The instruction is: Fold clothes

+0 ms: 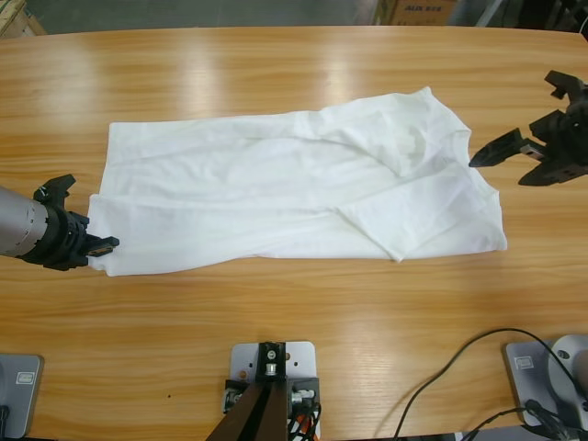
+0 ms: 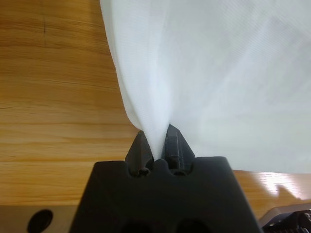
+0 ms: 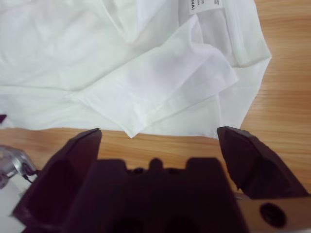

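Note:
A white T-shirt [image 1: 294, 188] lies flat across the middle of the table, hem end to the left and collar end to the right, with one sleeve [image 1: 413, 220] folded in over the body. At the shirt's near-left hem corner my left gripper [image 1: 103, 245] is shut on the fabric; the left wrist view shows the cloth [image 2: 218, 73] pinched between the jaws of that gripper [image 2: 156, 135]. My right gripper [image 1: 510, 138] hovers open just off the collar end, touching nothing. In the right wrist view, the open gripper [image 3: 160, 133] faces the folded sleeve [image 3: 160, 82] and the neck label [image 3: 201, 5].
Bare wooden table [image 1: 303, 312] surrounds the shirt on all sides. A black cable [image 1: 459, 363] loops over the near-right corner. Cardboard boxes [image 1: 418, 11] stand beyond the table's far edge.

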`<action>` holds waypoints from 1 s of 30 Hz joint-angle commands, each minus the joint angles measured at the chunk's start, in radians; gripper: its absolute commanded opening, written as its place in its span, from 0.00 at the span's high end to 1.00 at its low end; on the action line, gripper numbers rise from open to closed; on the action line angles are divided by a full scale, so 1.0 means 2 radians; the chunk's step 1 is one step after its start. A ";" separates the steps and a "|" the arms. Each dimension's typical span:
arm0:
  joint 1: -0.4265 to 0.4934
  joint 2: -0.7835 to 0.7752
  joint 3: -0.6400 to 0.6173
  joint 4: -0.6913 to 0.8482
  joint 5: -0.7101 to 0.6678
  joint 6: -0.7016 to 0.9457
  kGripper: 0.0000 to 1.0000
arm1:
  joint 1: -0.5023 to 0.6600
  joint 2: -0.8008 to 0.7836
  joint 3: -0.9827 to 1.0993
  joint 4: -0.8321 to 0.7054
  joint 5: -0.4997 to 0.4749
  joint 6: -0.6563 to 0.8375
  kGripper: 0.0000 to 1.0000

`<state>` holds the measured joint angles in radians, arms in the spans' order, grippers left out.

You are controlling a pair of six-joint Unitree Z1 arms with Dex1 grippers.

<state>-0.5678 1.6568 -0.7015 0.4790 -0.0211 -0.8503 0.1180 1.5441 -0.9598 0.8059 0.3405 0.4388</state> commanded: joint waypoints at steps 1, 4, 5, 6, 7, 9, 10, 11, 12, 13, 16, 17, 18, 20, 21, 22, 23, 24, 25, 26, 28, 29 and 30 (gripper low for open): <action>-0.004 -0.010 0.015 0.003 0.002 0.006 1.00 | -0.001 -0.001 0.074 -0.058 0.006 0.071 0.03; -0.005 -0.012 0.015 0.003 0.002 0.006 1.00 | -0.002 -0.023 0.104 -0.084 0.006 0.094 0.03; -0.005 -0.012 0.015 0.003 0.002 0.006 1.00 | -0.002 -0.025 0.107 -0.086 0.006 0.097 0.04; -0.006 -0.012 0.015 0.002 0.002 0.006 1.00 | -0.002 -0.025 0.111 -0.088 0.006 0.102 0.04; -0.007 -0.012 0.015 0.002 0.002 0.006 1.00 | -0.002 -0.025 0.115 -0.091 0.005 0.107 0.04; -0.007 -0.012 0.015 0.002 0.002 0.006 1.00 | -0.002 -0.025 0.129 -0.104 0.005 0.120 0.04; -0.008 -0.012 0.015 0.003 0.002 0.006 1.00 | -0.002 -0.023 0.137 -0.113 0.005 0.127 0.04; -0.008 -0.012 0.015 0.002 0.002 0.006 1.00 | -0.002 -0.020 0.144 -0.120 0.004 0.133 0.04; -0.008 -0.012 0.015 0.003 0.002 0.006 1.00 | -0.002 -0.017 0.148 -0.126 0.001 0.139 0.04; -0.008 -0.012 0.015 0.003 0.002 0.006 1.00 | -0.002 -0.014 0.151 -0.130 -0.003 0.147 0.04; -0.009 -0.012 0.015 0.003 0.002 0.006 1.00 | -0.002 0.006 0.162 -0.150 -0.008 0.165 0.04; -0.009 -0.013 0.016 0.003 0.002 0.006 1.00 | -0.002 0.011 0.163 -0.152 -0.013 0.170 0.04; -0.010 -0.013 0.016 0.003 0.002 0.006 1.00 | -0.002 0.012 0.163 -0.153 -0.021 0.175 0.04; -0.010 -0.013 0.016 0.003 0.002 0.006 1.00 | -0.002 0.012 0.163 -0.153 -0.035 0.183 0.04; -0.010 -0.012 0.016 0.003 0.002 0.006 1.00 | -0.002 0.012 0.163 -0.153 -0.041 0.187 0.04; -0.010 -0.012 0.016 0.003 0.002 0.006 1.00 | -0.002 0.014 0.163 -0.154 -0.046 0.191 0.04; -0.010 -0.012 0.016 0.002 0.002 0.006 1.00 | -0.002 0.016 0.163 -0.154 -0.050 0.194 0.04; -0.010 -0.012 0.016 0.003 0.002 0.006 1.00 | -0.002 0.017 0.163 -0.154 -0.056 0.198 0.04; -0.010 -0.012 0.016 0.003 0.002 0.006 1.00 | -0.002 0.016 0.163 -0.154 -0.063 0.202 0.04; -0.010 -0.012 0.016 0.003 0.002 0.006 1.00 | -0.002 0.016 0.163 -0.154 -0.067 0.204 0.03; -0.010 -0.012 0.016 0.003 0.002 0.006 1.00 | -0.002 0.025 0.163 -0.156 -0.068 0.205 0.03; -0.010 -0.012 0.016 0.003 0.002 0.006 1.00 | -0.002 0.030 0.164 -0.157 -0.068 0.206 0.03; -0.010 -0.012 0.016 0.003 0.002 0.006 1.00 | -0.002 0.037 0.166 -0.161 -0.068 0.210 0.03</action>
<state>-0.5756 1.6422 -0.7009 0.4790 -0.0211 -0.8503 0.1179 1.5430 -0.6574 0.5075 0.2279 0.8281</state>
